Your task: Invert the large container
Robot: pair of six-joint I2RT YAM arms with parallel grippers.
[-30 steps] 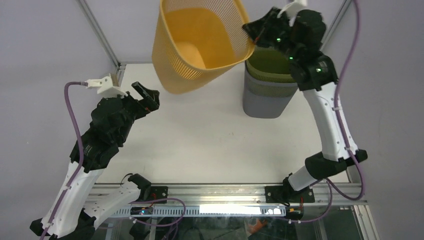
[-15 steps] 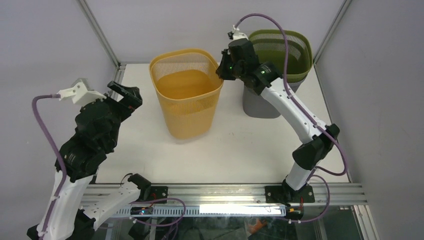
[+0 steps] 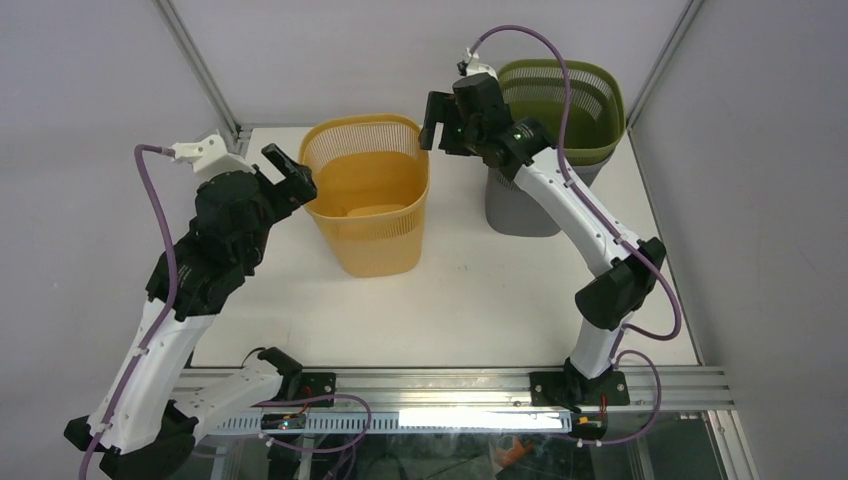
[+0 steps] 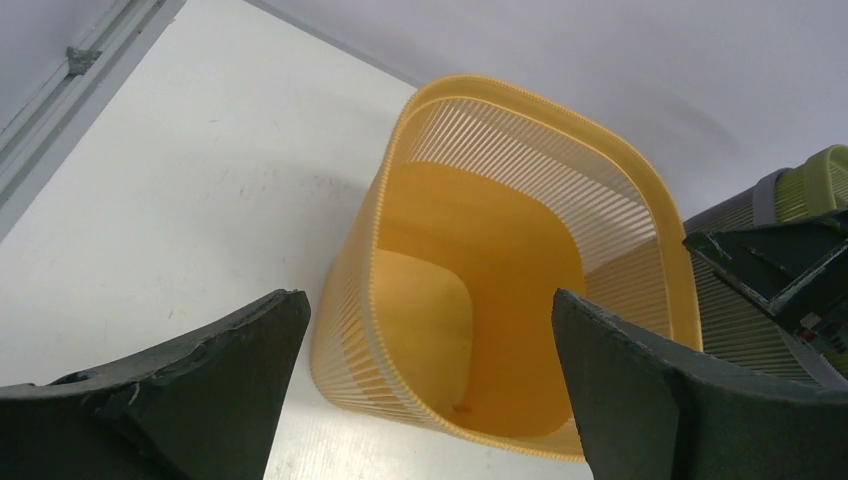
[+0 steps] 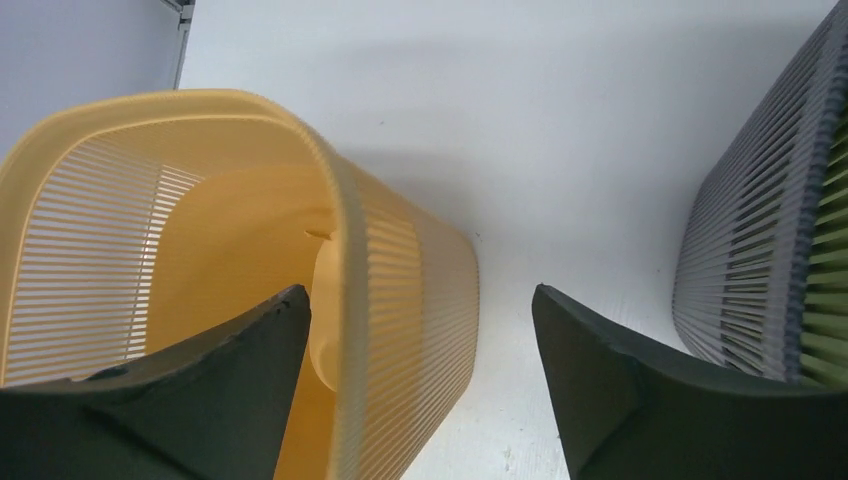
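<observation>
The large container is a yellow slatted basket (image 3: 372,228) standing upright on the white table (image 3: 480,300), mouth up. My right gripper (image 3: 437,118) hovers open over its right rim. In the right wrist view the rim and wall (image 5: 410,290) run between the spread fingers of that gripper (image 5: 420,293) without being clamped. My left gripper (image 3: 287,182) is open at the basket's left rim. In the left wrist view the basket's mouth (image 4: 520,230) fills the gap ahead of this gripper (image 4: 425,300), which holds nothing.
A green basket (image 3: 560,95) sits nested in a grey one (image 3: 522,205) at the back right, close behind the right arm; its grey wall (image 5: 750,230) shows at the right wrist view's edge. Frame posts stand at the rear corners.
The yellow basket, held high and tilted by my right gripper, came down onto the table upright. The right gripper then opened off its rim. My left gripper is about where it was.
</observation>
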